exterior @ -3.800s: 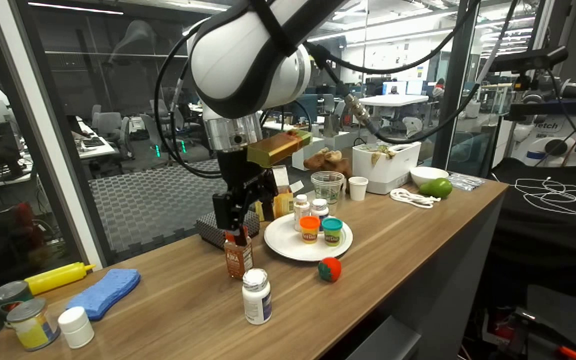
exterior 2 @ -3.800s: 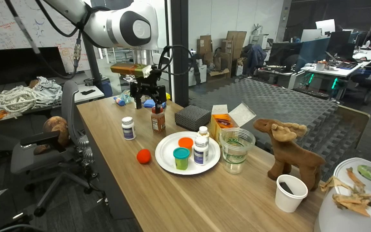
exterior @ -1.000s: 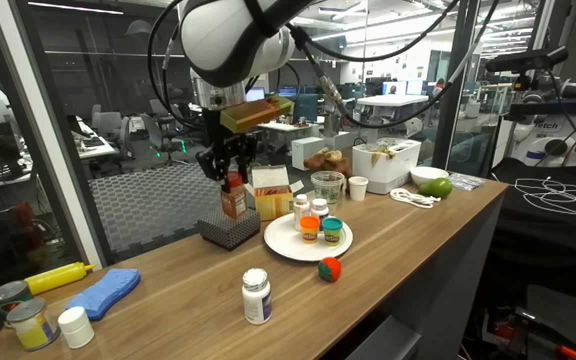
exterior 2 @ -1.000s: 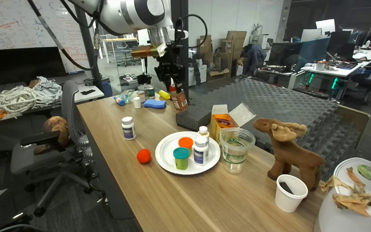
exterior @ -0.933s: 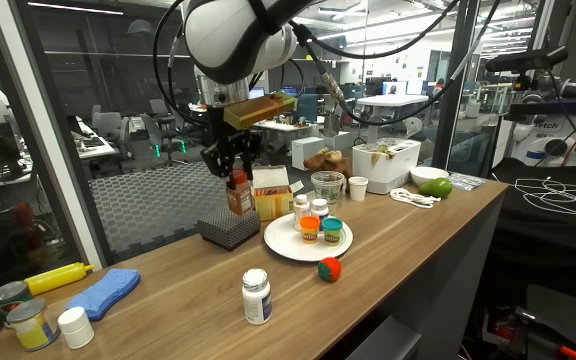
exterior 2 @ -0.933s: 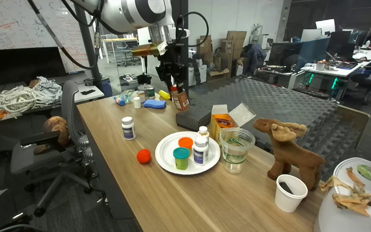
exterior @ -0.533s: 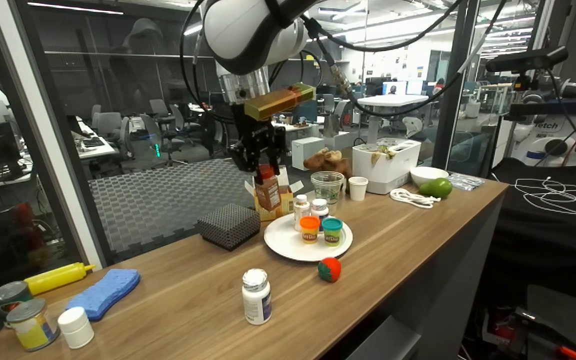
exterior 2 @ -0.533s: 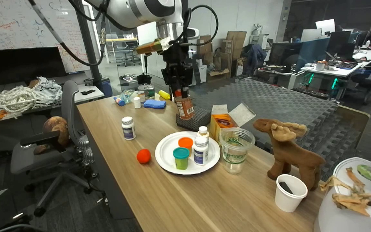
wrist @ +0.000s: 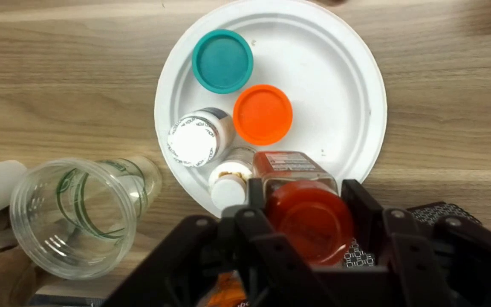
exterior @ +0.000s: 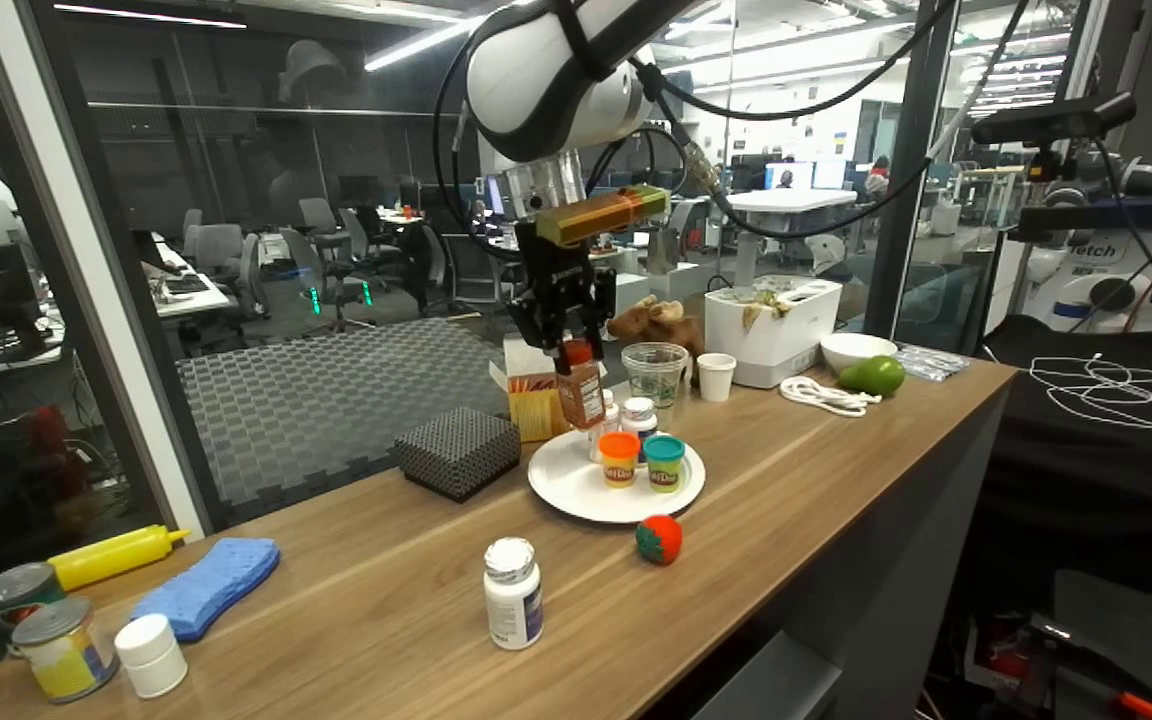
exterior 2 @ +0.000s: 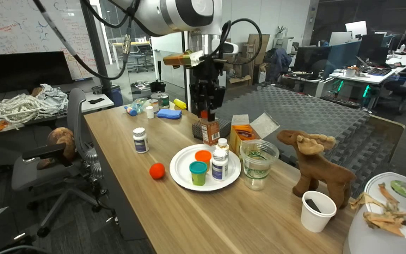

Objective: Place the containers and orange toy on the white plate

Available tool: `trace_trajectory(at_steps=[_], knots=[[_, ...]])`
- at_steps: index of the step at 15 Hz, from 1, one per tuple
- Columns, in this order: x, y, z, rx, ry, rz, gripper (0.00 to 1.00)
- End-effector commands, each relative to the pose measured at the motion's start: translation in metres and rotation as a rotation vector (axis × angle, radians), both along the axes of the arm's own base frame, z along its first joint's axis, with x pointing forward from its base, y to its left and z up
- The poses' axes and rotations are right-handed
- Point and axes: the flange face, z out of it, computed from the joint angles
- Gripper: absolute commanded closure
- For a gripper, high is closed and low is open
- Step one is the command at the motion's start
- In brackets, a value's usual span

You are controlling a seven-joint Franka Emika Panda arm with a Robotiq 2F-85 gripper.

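On the wooden counter [exterior 2: 196, 218] a white plate [wrist: 330, 89] bears two lidded tubs [wrist: 262, 114] and two bottles [exterior 2: 220, 168]; the gripper [wrist: 303, 189] pinches a red-capped jar [exterior 2: 210, 133]; an open box [exterior 2: 236, 143] holds orange packets [exterior 2: 244, 132]

This is an office-like robotics lab. The robot arm [exterior: 511, 85] and a second robot [exterior: 1096, 262] show the lab; a scribbled whiteboard [exterior 2: 12, 26], monitors [exterior 2: 310, 61] and a wheeled chair [exterior 2: 44, 174] show the office.

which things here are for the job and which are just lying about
For the job: white plate, red-capped bottle in the gripper, orange-lidded tub, teal-lidded tub, two placed pill bottles, unplaced pill bottle, probably the red-orange toy

Apparently lying about: blue sponge, plush moose, white cord
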Motion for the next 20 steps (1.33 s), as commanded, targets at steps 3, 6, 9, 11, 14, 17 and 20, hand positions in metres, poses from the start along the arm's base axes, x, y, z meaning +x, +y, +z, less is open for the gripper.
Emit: trace_trajectory(at_steps=[3,6,9,11,14,17,20], knots=[[0.003,-0.011,0.001,0.098,0.006,-0.022,0.73],[0.002,-0.007,-0.005,0.108,0.014,-0.020,0.73],[0.002,-0.002,-0.012,0.119,0.019,-0.008,0.73],[0.003,0.001,-0.014,0.119,0.013,0.002,0.73],[0.004,0.003,-0.018,0.115,0.002,0.012,0.73],[0.006,0.004,-0.021,0.117,-0.007,0.021,0.73],[0.007,0.008,-0.020,0.107,-0.015,0.030,0.73]])
